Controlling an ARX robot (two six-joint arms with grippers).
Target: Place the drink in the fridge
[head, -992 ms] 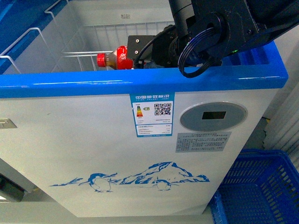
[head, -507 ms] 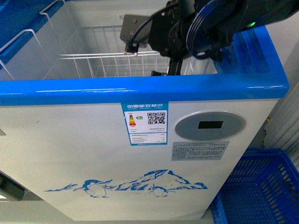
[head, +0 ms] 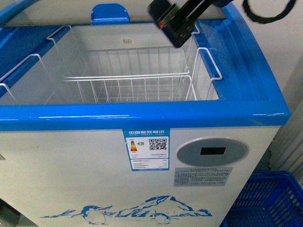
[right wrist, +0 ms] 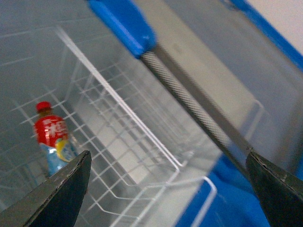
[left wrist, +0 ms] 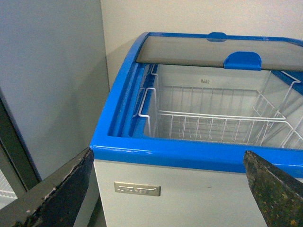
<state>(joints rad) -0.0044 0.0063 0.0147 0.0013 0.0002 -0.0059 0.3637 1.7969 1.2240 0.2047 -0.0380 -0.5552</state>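
The fridge (head: 142, 116) is a white chest freezer with a blue rim, and its glass lid (head: 47, 12) is slid back. The drink (right wrist: 52, 142), a small red-capped bottle, lies on its side in the white wire basket (right wrist: 123, 156) inside, seen only in the right wrist view. My right gripper (right wrist: 170, 189) is open and empty above the basket, apart from the bottle. In the front view my right arm (head: 171, 21) hangs over the far right of the opening. My left gripper (left wrist: 168, 189) is open and empty, outside the fridge's (left wrist: 165, 153) front wall.
A blue plastic basket (head: 270, 198) sits on the floor at the fridge's lower right. A plain grey appliance (left wrist: 52, 71) stands close beside the fridge. The lid's blue handle (head: 110, 13) is at the back. The wire basket (head: 128, 87) fills the opening.
My right gripper held the drink over the front rim a second ago. It went down into the fridge, let go, and has risen back and away, open. The bottle stays in the basket.
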